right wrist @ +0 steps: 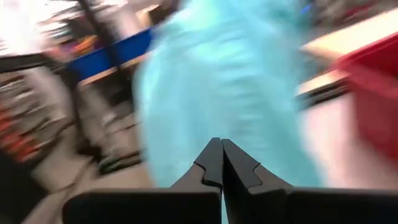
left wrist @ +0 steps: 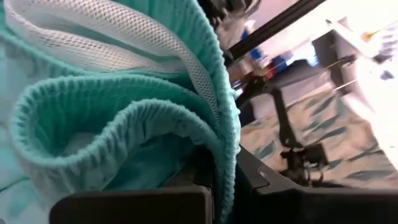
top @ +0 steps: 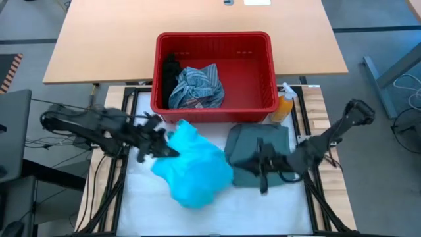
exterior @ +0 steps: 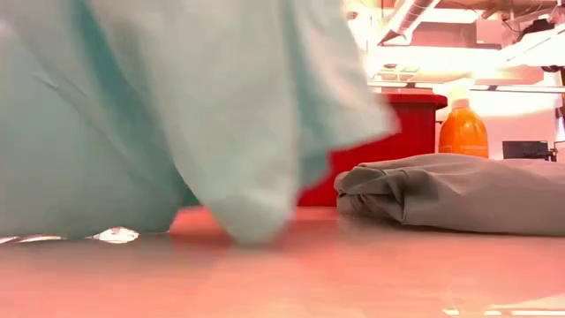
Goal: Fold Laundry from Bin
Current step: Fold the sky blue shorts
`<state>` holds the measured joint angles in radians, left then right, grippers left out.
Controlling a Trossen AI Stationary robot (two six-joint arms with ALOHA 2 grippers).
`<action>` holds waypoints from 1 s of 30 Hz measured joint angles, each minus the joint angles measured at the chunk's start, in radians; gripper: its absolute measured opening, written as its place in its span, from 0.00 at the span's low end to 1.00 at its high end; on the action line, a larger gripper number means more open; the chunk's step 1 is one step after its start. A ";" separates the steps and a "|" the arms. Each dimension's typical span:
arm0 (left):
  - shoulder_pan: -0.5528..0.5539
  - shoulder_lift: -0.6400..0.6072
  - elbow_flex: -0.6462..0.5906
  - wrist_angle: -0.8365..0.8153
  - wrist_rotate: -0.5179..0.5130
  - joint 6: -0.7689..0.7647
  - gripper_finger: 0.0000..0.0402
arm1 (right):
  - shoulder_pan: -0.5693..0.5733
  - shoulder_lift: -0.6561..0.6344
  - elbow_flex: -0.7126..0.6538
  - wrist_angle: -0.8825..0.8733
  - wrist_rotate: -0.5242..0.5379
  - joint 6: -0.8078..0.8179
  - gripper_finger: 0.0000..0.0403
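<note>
A bright teal garment [top: 192,168] hangs from my left gripper [top: 163,145], which is shut on it over the table's left half. In the low view the teal garment [exterior: 177,115] fills the left side, and its lower folds reach down to the table top. A dull grey-green garment [top: 260,148] lies folded on the table's right half. Over it my right gripper [top: 263,164] is shut with nothing between its fingers [right wrist: 221,163]. The red bin [top: 263,79] stands behind and holds a blue-grey striped cloth [top: 197,85] and a black one [top: 171,72]. My left gripper pinches the teal garment's gathered elastic waistband [left wrist: 227,149] between its two fingers, with white mesh lining [left wrist: 93,37] bunched beside it, so several layers are caught. The fingers come level from the table's left. The garment hangs slack below them.
An orange spray bottle [top: 284,106] stands at the bin's near right corner, also seen as the orange bottle [exterior: 463,132] behind the grey-green garment [exterior: 459,190]. A tan table top [top: 99,46] lies beyond the bin. A white mat [top: 263,210] covers the near table.
</note>
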<state>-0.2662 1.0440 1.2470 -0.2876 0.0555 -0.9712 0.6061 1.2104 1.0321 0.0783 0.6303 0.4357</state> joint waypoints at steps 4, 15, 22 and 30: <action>-0.030 0.063 0.252 -0.230 -0.037 0.028 0.00 | -0.172 -0.002 0.001 -0.030 -0.177 -0.003 0.04; 0.001 0.241 0.892 -0.948 -0.059 0.111 0.00 | -0.136 0.237 -0.001 0.137 -0.741 -0.026 0.04; 0.010 0.205 0.922 -1.260 -0.173 0.108 0.00 | -0.092 0.287 0.000 0.149 -0.637 0.032 0.06; 0.130 0.120 0.947 -1.280 -0.198 0.209 0.00 | -0.093 0.274 0.000 0.167 -0.615 0.070 0.06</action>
<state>-0.1361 1.1641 2.1944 -1.5675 -0.1421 -0.7620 0.5130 1.4845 1.0325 0.2449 0.0150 0.5055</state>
